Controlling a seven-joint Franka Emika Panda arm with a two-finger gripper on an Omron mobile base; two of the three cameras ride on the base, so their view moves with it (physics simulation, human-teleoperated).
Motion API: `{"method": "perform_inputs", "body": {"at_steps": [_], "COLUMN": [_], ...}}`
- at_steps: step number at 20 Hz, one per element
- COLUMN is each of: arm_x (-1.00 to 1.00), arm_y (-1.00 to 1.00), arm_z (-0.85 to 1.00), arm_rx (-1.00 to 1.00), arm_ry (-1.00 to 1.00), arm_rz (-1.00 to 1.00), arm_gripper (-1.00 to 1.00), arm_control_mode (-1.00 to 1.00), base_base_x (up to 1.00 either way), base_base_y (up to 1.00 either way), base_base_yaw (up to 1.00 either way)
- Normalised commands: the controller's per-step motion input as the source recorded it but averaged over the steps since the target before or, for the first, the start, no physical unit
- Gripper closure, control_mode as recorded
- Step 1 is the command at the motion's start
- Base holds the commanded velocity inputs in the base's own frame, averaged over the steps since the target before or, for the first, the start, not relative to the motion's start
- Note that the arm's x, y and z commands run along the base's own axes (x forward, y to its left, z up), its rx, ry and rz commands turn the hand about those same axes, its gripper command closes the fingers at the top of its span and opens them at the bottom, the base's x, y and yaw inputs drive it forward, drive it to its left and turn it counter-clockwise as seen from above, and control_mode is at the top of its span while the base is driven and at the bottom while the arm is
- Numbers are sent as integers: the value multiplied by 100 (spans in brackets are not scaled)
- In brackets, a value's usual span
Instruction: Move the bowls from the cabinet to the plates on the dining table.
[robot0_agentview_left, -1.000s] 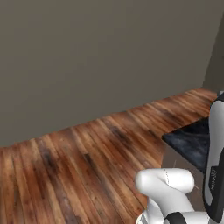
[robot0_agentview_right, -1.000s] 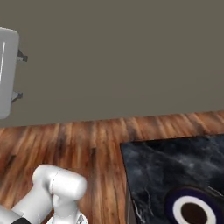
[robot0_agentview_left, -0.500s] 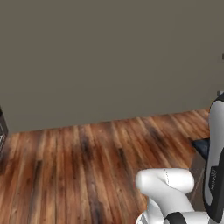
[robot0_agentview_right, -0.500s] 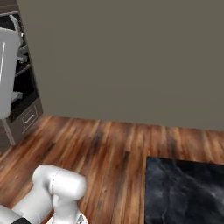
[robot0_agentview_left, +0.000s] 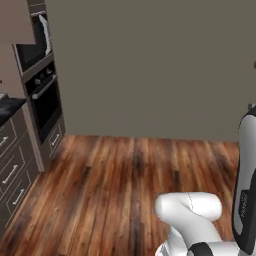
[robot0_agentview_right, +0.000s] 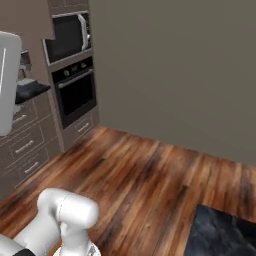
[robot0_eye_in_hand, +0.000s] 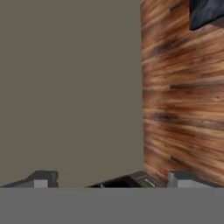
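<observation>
A corner of the dining table (robot0_agentview_right: 225, 235), black marble with white veins, shows at the lower right of the right base view and as a dark patch (robot0_eye_in_hand: 205, 13) at the top right of the hand view. My gripper (robot0_eye_in_hand: 112, 178) is open, its two fingertips (robot0_eye_in_hand: 43, 178) far apart with nothing between them. It faces a bare grey-brown wall and the wood floor. The bowls and the plates are out of view.
A tall unit with a microwave (robot0_agentview_right: 70, 32) over a black oven (robot0_agentview_right: 75, 92) stands at the left, and drawer fronts (robot0_agentview_left: 10, 170) run under a dark counter (robot0_agentview_left: 10, 106). A flat taupe panel (robot0_agentview_left: 15, 22) hangs above that counter. Wood floor (robot0_agentview_left: 125, 175) lies open ahead.
The whole picture has swung: the base has turned left. The oven stack and drawers have come into view, and the table corner has slid to the right edge. The gripper stays open.
</observation>
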Motion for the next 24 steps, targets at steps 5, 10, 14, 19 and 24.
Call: {"method": "perform_inputs", "body": {"at_steps": [5,10,14,19,24], "arm_x": [0,0,0,0,0], "arm_y": [0,0,0,0,0], "arm_z": [0,0,0,0,0], "arm_rx": [0,0,0,0,0], "arm_ry": [0,0,0,0,0], "arm_rz": [0,0,0,0,0], "arm_gripper": [-100,-100,-100,-100,-100], "arm_control_mode": [100,100,100,100,100], "base_base_x": [0,0,45,99,100], "base_base_y": [0,0,-3,-5,-8], "base_base_yaw": [50,50,44,21,19]}}
